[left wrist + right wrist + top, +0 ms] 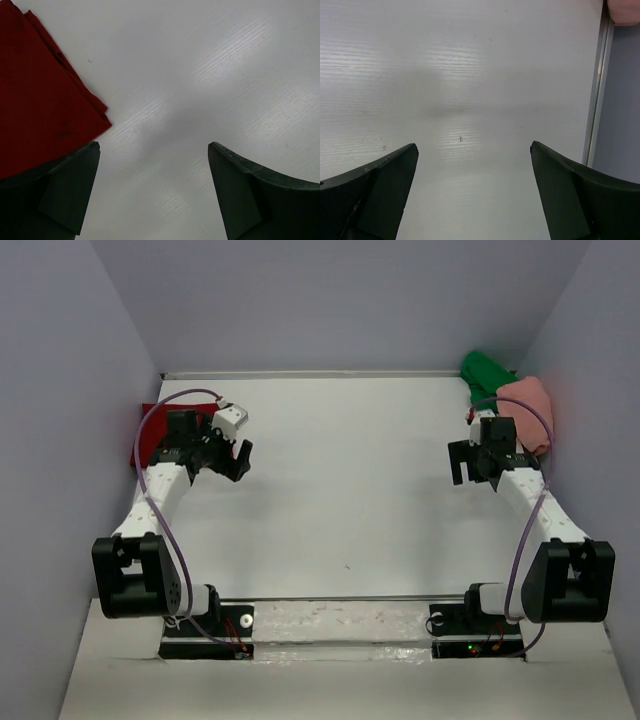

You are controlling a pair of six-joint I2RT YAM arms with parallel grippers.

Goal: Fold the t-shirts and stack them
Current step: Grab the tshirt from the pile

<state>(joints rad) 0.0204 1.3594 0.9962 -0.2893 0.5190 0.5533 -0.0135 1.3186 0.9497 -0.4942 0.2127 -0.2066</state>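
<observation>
We see the left arm (158,492) and right arm (532,502) reaching out over the white counter (340,510), one on each side. The left fingers (233,460) are spread as wide as they go and grip nothing. In the left wrist view only bare counter shows in the gap. The right fingers (474,468) are spread just as wide and also hold nothing, with plain counter between them in the right wrist view.

The red shirt (148,435) lies flat at the far left of the counter, against the left wall (60,440), with part of it hidden under the left arm. In the left wrist view it looks folded, with straight layered edges. One corner ends just beside the left-hand finger in that view.

The green shirt (487,373) sits bunched in the far right corner. The pink shirt (528,405) lies crumpled just in front of it, by the right wall (600,360). The two touch, and the pink seems to overlap the green, but the right arm covers part of the pile, so we cannot be sure. A sliver of pink shows at the top right of the right wrist view, beyond a metal strip (597,85) along the counter's edge. The right fingers hang near this pile, on its inner side, clear of the cloth. The red shirt is well apart from the other two.
</observation>
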